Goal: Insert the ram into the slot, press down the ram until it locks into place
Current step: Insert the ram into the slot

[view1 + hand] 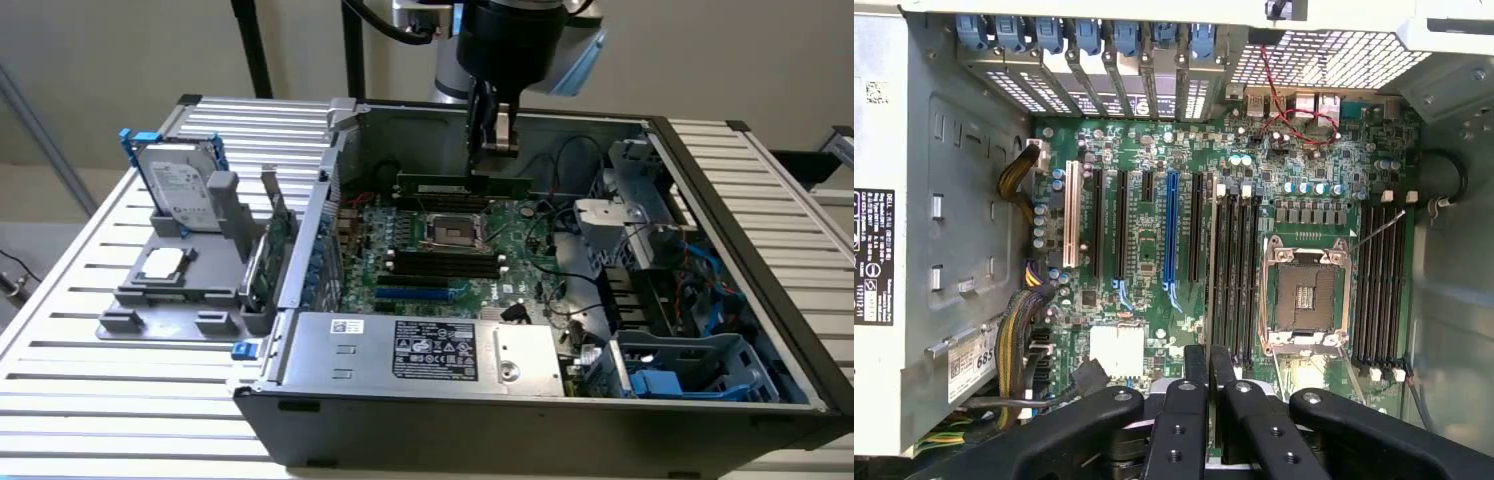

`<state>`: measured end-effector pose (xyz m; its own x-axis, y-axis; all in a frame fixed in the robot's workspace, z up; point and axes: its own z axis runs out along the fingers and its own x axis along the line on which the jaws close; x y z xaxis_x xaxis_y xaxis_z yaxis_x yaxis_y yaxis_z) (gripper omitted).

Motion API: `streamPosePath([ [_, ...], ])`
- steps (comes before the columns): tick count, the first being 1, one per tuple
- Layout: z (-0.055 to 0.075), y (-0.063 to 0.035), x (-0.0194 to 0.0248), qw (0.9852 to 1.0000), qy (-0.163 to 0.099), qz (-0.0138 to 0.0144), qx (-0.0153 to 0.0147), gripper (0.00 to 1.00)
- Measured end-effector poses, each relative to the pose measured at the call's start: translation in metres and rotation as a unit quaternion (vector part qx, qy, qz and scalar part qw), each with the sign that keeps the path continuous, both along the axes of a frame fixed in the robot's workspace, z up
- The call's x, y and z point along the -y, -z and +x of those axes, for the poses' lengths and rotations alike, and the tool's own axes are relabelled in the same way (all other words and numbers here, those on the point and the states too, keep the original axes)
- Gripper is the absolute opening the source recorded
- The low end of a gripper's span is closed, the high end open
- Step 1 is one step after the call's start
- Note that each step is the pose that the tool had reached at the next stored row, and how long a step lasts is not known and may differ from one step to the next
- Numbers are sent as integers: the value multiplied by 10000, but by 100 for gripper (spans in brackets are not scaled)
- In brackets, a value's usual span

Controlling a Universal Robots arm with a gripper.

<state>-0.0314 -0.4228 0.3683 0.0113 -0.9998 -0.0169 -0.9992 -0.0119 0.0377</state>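
My gripper (490, 153) hangs inside the open computer case, shut on the top edge of the ram (463, 185). The ram is a long green stick held level above the far part of the motherboard (514, 270). Black memory slots (441, 262) lie in parallel rows below it and nearer the camera, on the near side of the CPU socket (447, 230). In the wrist view the black fingers (1194, 400) are closed together, with the ram edge-on between them. There, memory slots (1234, 270) run beside the CPU socket (1304, 295), and another bank of slots (1379, 290) lies on its other side.
The case walls (320, 230) surround the board. A power supply (427, 350) sits at the near edge, and a blue slot (420, 293) lies in front of the black ones. Cables and a drive cage (694, 365) are on the exterior view's right. A hard drive (180, 190) rests on a grey stand outside.
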Motion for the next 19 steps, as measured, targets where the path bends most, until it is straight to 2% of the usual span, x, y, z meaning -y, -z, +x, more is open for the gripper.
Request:
streamPosePath([
  [5, -12, 32, -2, 10000, 3, 0, 0, 13],
  [13, -23, 179, -67, 10000, 24, 1, 0, 13],
  [19, -23, 287, -92, 10000, 24, 0, 0, 13],
])
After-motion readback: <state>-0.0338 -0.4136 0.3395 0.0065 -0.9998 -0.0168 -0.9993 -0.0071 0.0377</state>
